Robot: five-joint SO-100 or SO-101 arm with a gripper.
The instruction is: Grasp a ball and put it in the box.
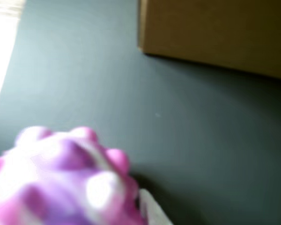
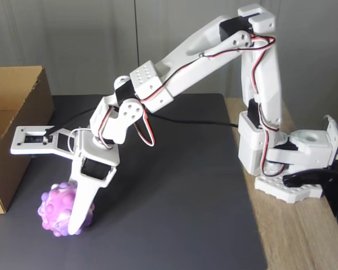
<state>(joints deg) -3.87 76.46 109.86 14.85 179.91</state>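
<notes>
One white arm is reaching down over the dark mat (image 2: pixel 174 185), its gripper (image 2: pixel 73 222) closing around the ball (image 2: pixel 57 212) near the mat's left edge in the fixed view. Box (image 2: pixel 14 129) is sitting just beside it, at that same edge.

Box (image 2: pixel 14 135) wall stands left of ball (image 2: pixel 65 211); mat (image 2: pixel 174 197) rightward open.

Mottled purple-pink-white ball (image 2: pixel 61 212), plain brown box (image 2: pixel 14 121), white tool (image 2: pixel 76 225) — all on or over a dark grey mat (image 2: pixel 174 197).
</notes>
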